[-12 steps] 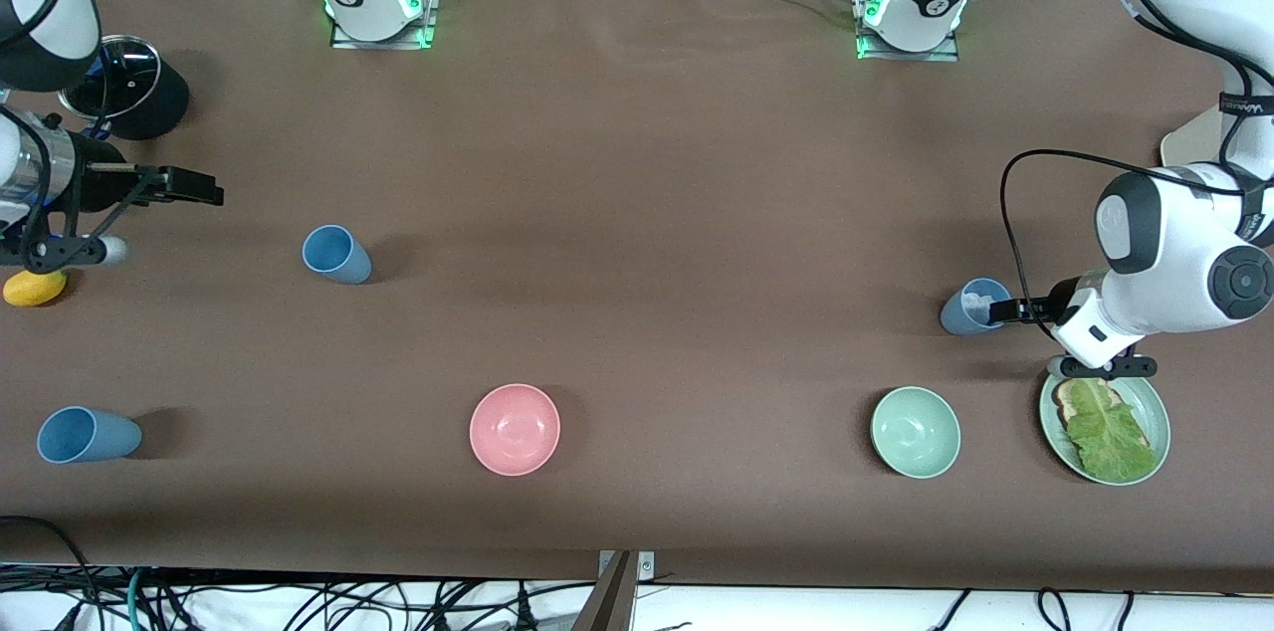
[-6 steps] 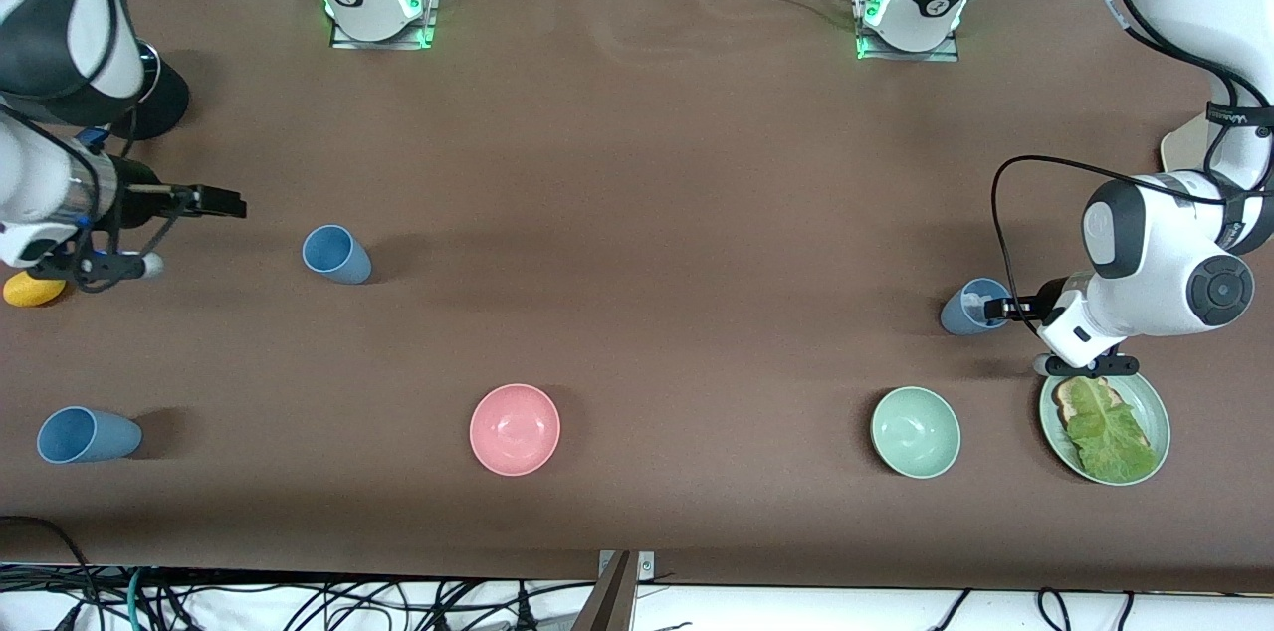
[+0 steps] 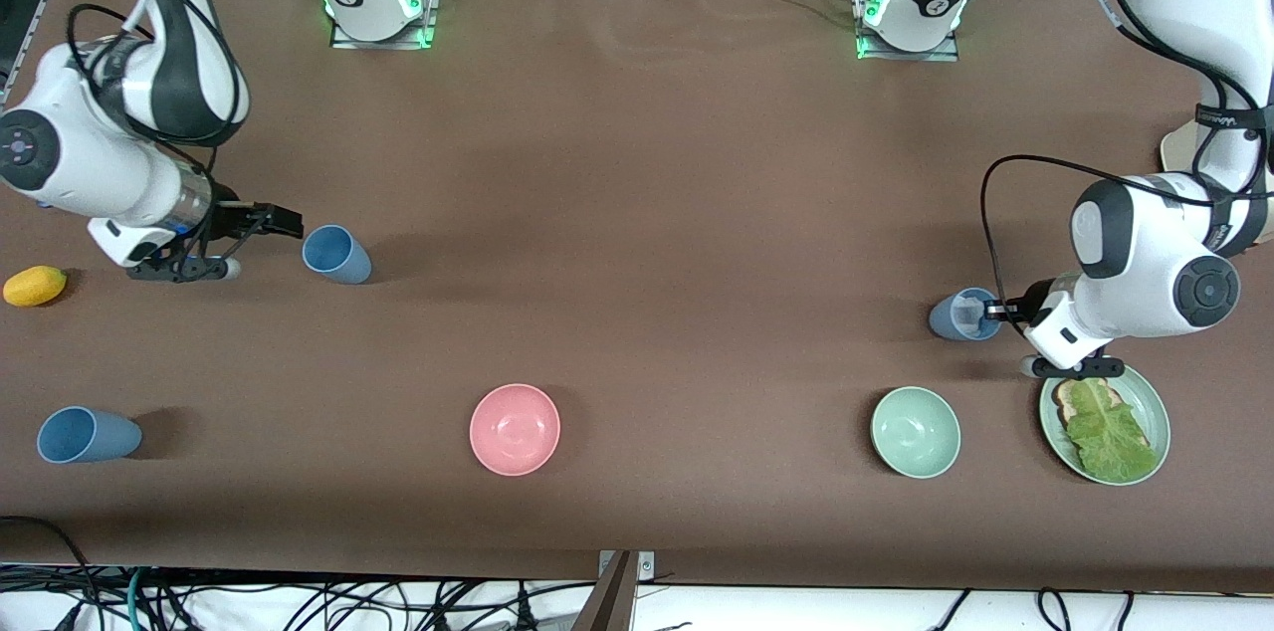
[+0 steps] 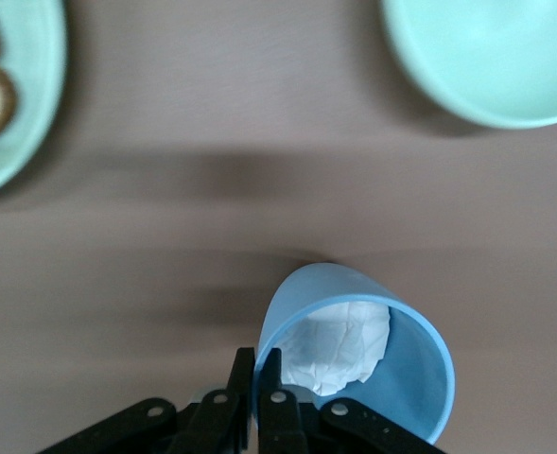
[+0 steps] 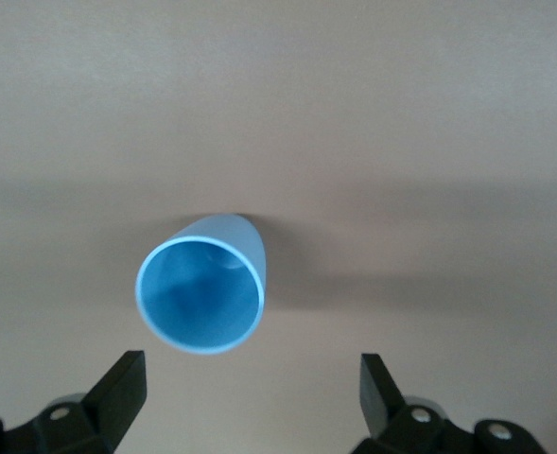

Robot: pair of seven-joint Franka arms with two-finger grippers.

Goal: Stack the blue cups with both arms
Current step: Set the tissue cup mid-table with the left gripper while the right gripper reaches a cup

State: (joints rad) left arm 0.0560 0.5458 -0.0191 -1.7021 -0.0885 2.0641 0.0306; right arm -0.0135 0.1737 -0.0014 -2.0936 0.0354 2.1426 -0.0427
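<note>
Three blue cups show in the front view. My left gripper is shut on the rim of the greyer blue cup, which has crumpled white paper inside; in the left wrist view one finger is inside and one outside the cup, with the gripper pinching the wall. My right gripper is open just beside a second blue cup standing on the table; in the right wrist view this cup sits ahead of the open gripper. The third blue cup stands near the front camera at the right arm's end.
A pink bowl and a pale green bowl sit nearer the front camera. A green plate with bread and lettuce lies under the left arm's wrist. A yellow fruit lies at the right arm's end.
My right arm has swung in toward the second blue cup, its gripper now beside it. The left gripper has nudged the greyer cup slightly toward the right arm's end.
</note>
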